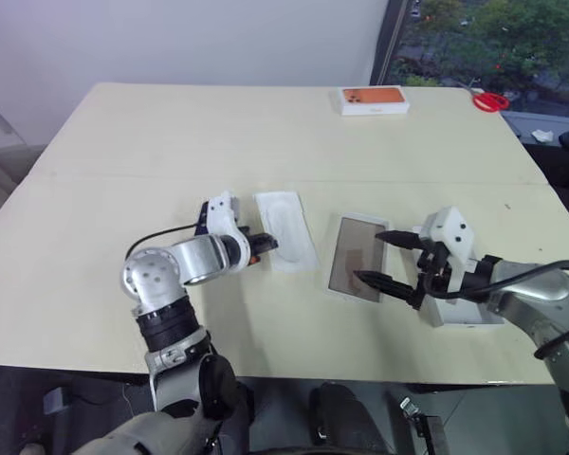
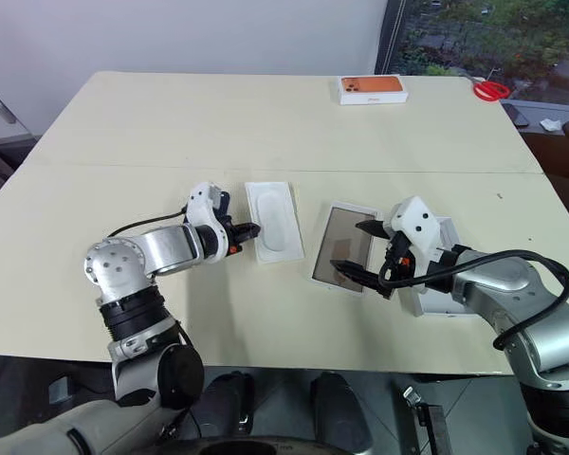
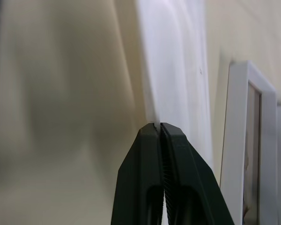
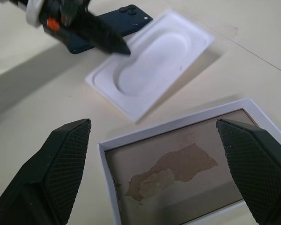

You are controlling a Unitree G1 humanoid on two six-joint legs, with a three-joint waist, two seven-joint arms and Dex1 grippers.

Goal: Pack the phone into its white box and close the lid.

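On the cream table [image 1: 95,284], the left gripper [image 2: 250,229] has its fingers pressed together at the left long edge of the thin white insert with an oval recess [image 2: 274,221]; whether it pinches that edge cannot be told. The dark navy phone [image 4: 110,26] lies just left of the insert, behind that gripper. Right of the insert sits the white box [image 2: 342,248], its brown floor torn. The right gripper [image 2: 356,248] hangs spread wide over the box's right side. The lid [image 1: 467,313] lies under that arm, near the front edge. An orange-topped box [image 1: 373,100] and red scissors [image 1: 490,100] rest near the far right corner.
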